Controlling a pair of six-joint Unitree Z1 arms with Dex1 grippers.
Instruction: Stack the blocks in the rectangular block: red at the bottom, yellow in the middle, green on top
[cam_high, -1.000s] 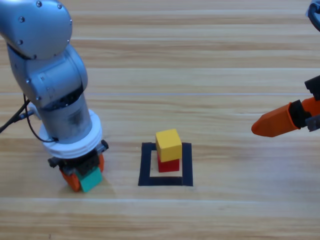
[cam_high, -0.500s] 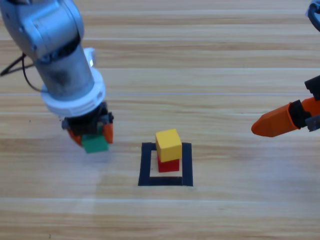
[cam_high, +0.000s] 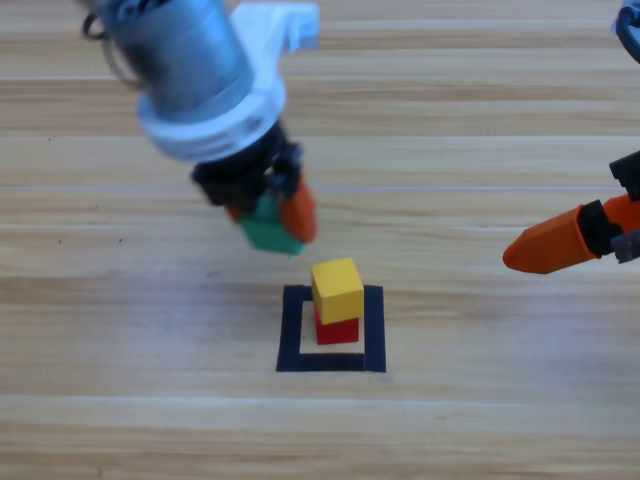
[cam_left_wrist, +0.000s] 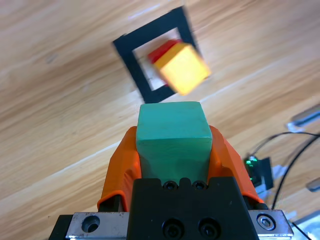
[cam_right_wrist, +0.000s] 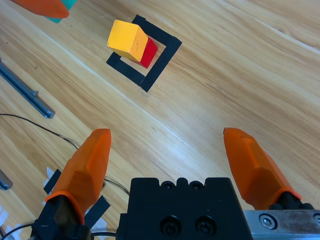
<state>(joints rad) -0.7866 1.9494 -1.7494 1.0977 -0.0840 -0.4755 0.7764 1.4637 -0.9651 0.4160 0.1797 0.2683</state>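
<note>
High view: left claw (cam_high: 268, 215) pinches the green cube (cam_high: 268, 232) aloft, clear of the yellow cube (cam_high: 337, 289) capping red (cam_high: 338, 329); right claw (cam_right_wrist: 172, 155), spread, waits at the surface's right edge.

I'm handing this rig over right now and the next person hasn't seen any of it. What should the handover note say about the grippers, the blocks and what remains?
Left gripper: shut on the green block, held in the air up and to the left of the stack, not yet over it.
Right gripper: open, holding nothing, waiting at the right edge of the table.
Done: the red block sits inside the black tape square, and the yellow block is on top of it.
Left: bring the green block over the yellow one, set it down on top, release and back away.
</note>
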